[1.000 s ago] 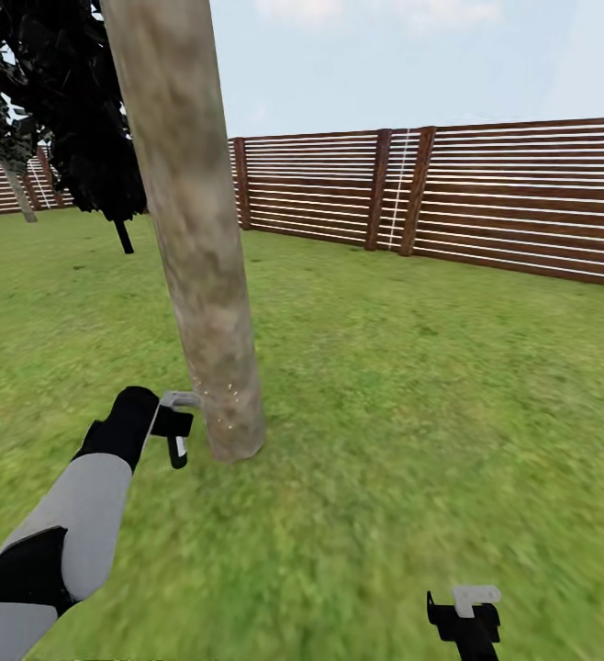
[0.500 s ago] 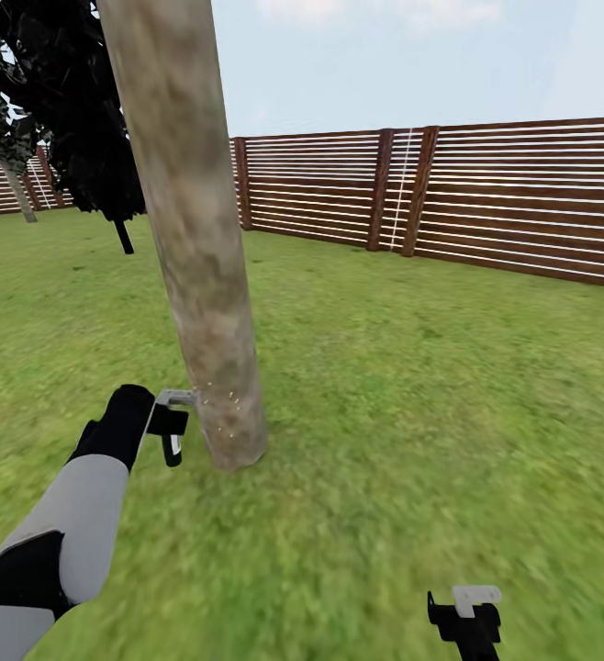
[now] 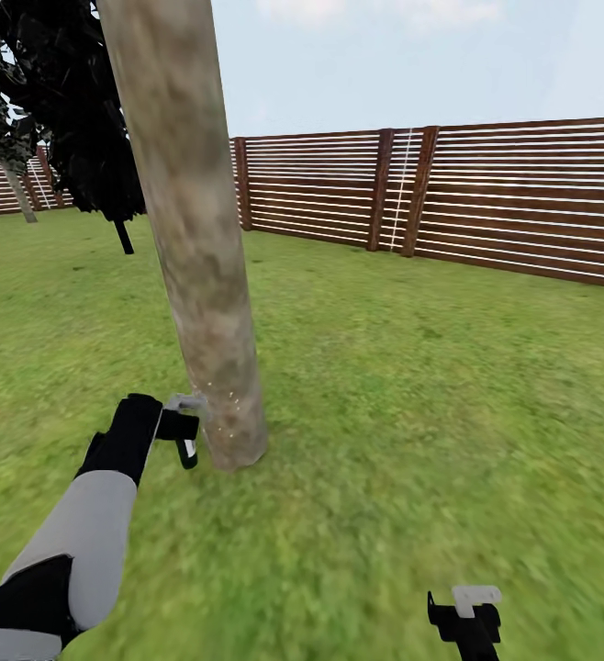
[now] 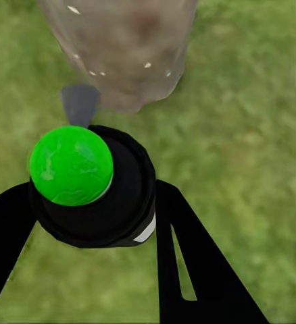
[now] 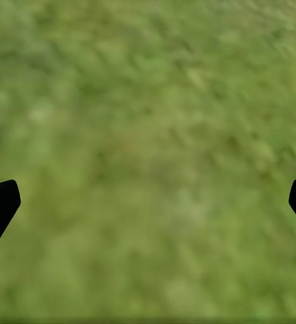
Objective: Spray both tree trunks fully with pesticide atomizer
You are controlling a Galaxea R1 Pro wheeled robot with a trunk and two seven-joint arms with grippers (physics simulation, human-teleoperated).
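Now L jaws grip atomizer (image 4: 87, 185) w/ nozzle at trunk (image 3: 196, 248) base; R jaws (image 5: 148, 202) wide over open lawn (image 3: 412, 395).

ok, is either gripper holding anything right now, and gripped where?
The left gripper holds the pesticide atomizer, its fingers clamped on either side of the black body below the green cap, near the tree trunk. The right gripper is open over grass.
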